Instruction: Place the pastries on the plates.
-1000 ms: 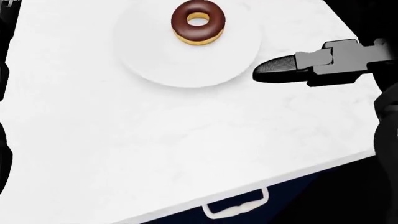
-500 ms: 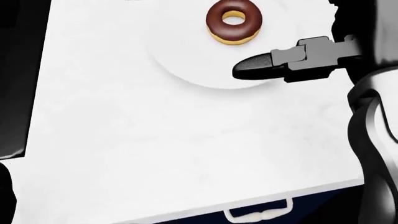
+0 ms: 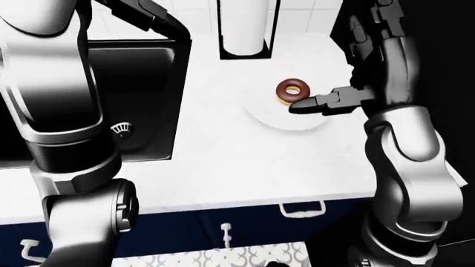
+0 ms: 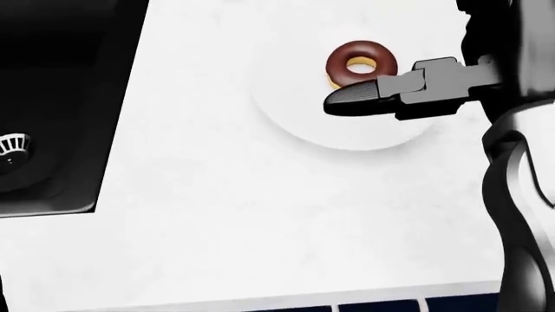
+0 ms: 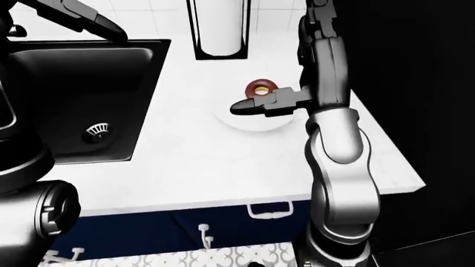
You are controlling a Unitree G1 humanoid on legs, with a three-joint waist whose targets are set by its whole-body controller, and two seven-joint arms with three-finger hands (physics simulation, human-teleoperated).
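A chocolate-glazed donut (image 4: 362,64) lies on a white plate (image 4: 304,123) on the white counter. My right hand (image 4: 334,104) reaches in from the right, its black fingers stretched out flat over the plate. It is just below the donut in the head view, open and empty. I cannot tell whether it touches the donut. It also shows in the left-eye view (image 3: 294,105). My left hand (image 5: 93,19) is raised high at the top left over the sink, fingers extended and holding nothing. Only one plate and one pastry show.
A black sink (image 5: 74,100) with a round drain (image 4: 10,146) sits left of the plate. A white roll in a black holder (image 3: 245,28) stands above the plate. The counter's near edge (image 3: 223,203) has dark blue drawers with handles (image 3: 302,208) under it.
The camera has moved: the whole picture shifted right and down, and the sink came into view at the left. My right hand has moved left over the plate, closer to the donut.
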